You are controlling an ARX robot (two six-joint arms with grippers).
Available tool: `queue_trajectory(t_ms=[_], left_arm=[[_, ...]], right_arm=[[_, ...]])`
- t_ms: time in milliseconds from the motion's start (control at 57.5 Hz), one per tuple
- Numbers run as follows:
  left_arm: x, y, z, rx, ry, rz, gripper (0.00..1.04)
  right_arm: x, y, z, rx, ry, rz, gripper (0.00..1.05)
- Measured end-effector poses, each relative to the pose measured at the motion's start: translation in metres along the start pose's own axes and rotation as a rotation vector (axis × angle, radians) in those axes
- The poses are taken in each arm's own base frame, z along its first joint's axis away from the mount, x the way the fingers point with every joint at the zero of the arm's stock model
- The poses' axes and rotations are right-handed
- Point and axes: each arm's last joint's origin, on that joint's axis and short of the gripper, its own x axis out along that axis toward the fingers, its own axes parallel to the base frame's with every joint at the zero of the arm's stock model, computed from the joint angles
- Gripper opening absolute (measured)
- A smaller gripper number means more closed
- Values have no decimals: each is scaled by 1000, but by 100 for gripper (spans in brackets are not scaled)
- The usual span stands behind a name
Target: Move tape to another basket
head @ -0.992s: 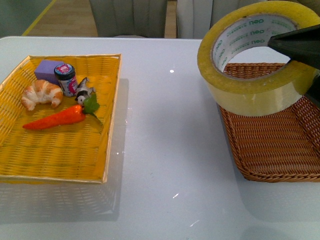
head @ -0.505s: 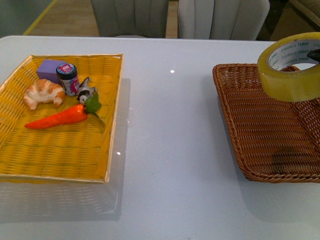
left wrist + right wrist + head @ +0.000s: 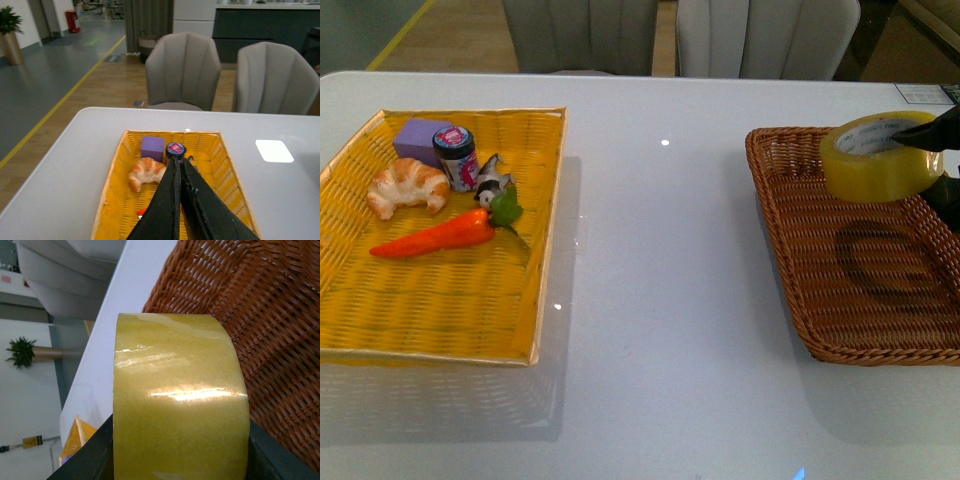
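Tape (image 3: 875,158) hung in the upper right of the front view, tilted and clear of the weave, over the far half of the brown wicker basket (image 3: 775,235). The right gripper (image 3: 926,150) was clamped on its wall, one finger through the white core and the other outside. Nearest the camera, the white table (image 3: 660,400) lay bare below the basket's near rim. That was not where a roll dropped on its edge would likely have ended up; a round roll landing tilted tends to run, but the raised woven sides would likely have stopped it. A little farther in, the ring-shaped shadow (image 3: 880,262) on the basket floor suggested there was height left to lose. Letting go from there risked a bounce, so lowering first looked safer. At the roll itself, the inner finger could have snagged the core on opening and dragged the tape out with it. In the right wrist view the glossy yellow film filled the centre between the dark fingers, a slick face that might have slipped. The basket's right side ran out of frame, so the margin there could not be judged. At mid left, the yellow tray (image 3: 450,300) held a carrot (image 3: 435,235), a croissant (image 3: 408,187), a small jar (image 3: 455,157) and a purple block (image 3: 420,138), well apart from the roll. The left gripper (image 3: 179,162) hovered above them with jaws pressed together on nothing. Grey chairs (image 3: 760,35) stood beyond the table's far edge.
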Motion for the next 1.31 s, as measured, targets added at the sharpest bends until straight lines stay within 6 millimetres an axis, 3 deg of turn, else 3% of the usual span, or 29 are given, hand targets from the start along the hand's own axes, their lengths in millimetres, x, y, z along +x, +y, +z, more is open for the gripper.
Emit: queue_trajectory(t_ms=[261, 435, 661, 748, 1009, 1305], left_arm=[[-10, 0, -7, 1, -10, -6, 2], [-16, 0, -6, 1, -15, -6, 2], [-22, 0, -5, 1, -20, -6, 2], [-24, 0, -5, 1, -19, -6, 2], [-30, 0, -5, 1, -20, -6, 2], [-42, 0, -9, 1, -2, -6, 2]], right_arm=[[32, -8, -10, 39, 18, -53, 46], [39, -17, -20, 53, 39, -104, 46], [25, -26, -26, 75, 39, -129, 83], [10, -29, -27, 84, 30, -126, 97], [-46, -2, -18, 30, 9, -25, 96], [-163, 24, -26, -273, -72, 23, 94]])
